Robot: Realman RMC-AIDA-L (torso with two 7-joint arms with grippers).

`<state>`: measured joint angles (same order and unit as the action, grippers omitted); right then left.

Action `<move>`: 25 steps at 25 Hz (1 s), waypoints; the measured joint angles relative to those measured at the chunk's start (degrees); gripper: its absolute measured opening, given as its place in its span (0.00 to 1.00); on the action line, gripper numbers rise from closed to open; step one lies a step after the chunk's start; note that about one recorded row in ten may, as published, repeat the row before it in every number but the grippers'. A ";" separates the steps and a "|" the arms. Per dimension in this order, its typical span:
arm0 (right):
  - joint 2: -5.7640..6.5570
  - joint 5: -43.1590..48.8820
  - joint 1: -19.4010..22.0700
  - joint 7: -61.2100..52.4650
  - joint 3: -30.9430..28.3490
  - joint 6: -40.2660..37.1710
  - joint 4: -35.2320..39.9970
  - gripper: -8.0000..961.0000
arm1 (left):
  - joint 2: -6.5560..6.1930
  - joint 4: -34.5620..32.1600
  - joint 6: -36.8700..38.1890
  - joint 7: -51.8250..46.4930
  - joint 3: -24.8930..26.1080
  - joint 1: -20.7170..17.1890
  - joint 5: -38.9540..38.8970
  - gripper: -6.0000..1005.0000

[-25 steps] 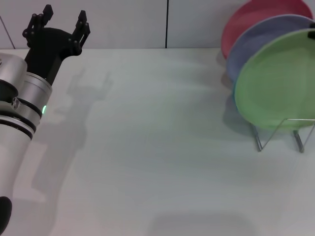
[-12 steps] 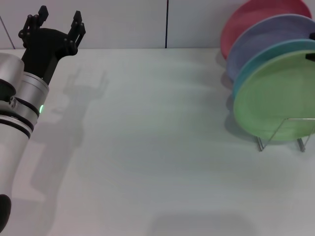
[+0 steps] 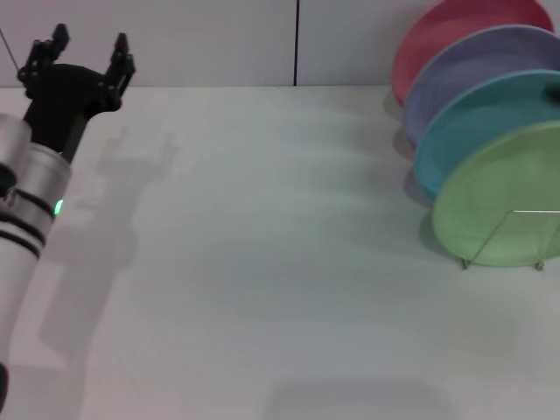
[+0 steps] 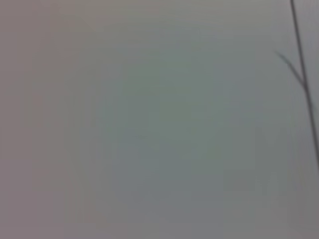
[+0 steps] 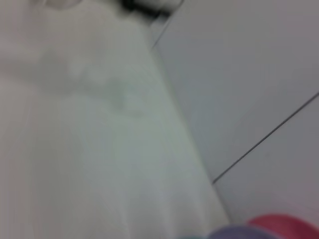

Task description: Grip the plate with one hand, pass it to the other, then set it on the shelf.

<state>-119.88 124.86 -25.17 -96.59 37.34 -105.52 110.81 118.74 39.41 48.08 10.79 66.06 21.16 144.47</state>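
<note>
The light green plate [image 3: 503, 201] stands tilted on edge at the far right of the head view, frontmost in a row of plates. The silver wire shelf [image 3: 500, 229] shows as thin wires across the plate's lower part. My left gripper [image 3: 80, 54] is open and empty at the far left back of the table, far from the plate. My right gripper is out of view. The left wrist view shows only a plain grey surface with a dark line.
Behind the green plate stand a teal plate [image 3: 472, 118], a lavender plate [image 3: 464, 66] and a red plate [image 3: 437, 35]. The red plate's edge [image 5: 284, 223] also shows in the right wrist view. The white table [image 3: 262, 262] meets the back wall.
The green plate has dropped lower and to the right, uncovering the teal plate behind it. My left arm has drawn back to the left, gripper still open.
</note>
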 joint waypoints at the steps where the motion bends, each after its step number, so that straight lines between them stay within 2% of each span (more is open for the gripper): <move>1: -0.01 -5.15 0.86 -0.60 -3.75 0.49 -0.35 0.57 | 0.00 -1.16 1.84 -0.01 0.17 -0.21 -0.06 0.73; 4: 0.16 -24.59 3.72 -0.09 -18.67 2.60 -6.41 0.63 | -0.15 -3.76 6.68 -1.59 1.16 -1.89 -0.38 0.72; 7: 0.45 -44.07 7.53 6.65 -30.69 2.91 -22.63 0.63 | -0.46 -5.42 8.19 -7.05 2.70 -3.94 -0.52 0.72; 11: 0.47 -59.91 14.44 19.09 -36.55 2.89 -49.85 0.64 | -0.40 -11.54 12.13 -9.67 3.65 -4.06 -0.38 0.72; 16: 0.80 -63.20 19.74 35.73 -44.41 3.82 -77.72 0.68 | -0.35 -15.88 14.23 -9.95 3.73 -4.17 -0.59 0.73; 18: 0.85 -62.68 21.18 41.63 -45.55 5.26 -83.35 0.70 | -0.38 -17.19 15.16 -9.96 3.78 -4.30 -0.53 0.73; 23: 0.87 -63.16 22.19 53.27 -47.27 8.39 -93.10 0.87 | -0.28 -20.67 16.94 -9.63 3.64 -3.24 -0.32 0.78; 25: 0.87 -63.06 22.10 54.69 -47.63 9.88 -94.93 0.87 | -0.20 -21.36 17.04 -9.71 3.92 -2.55 -0.57 0.81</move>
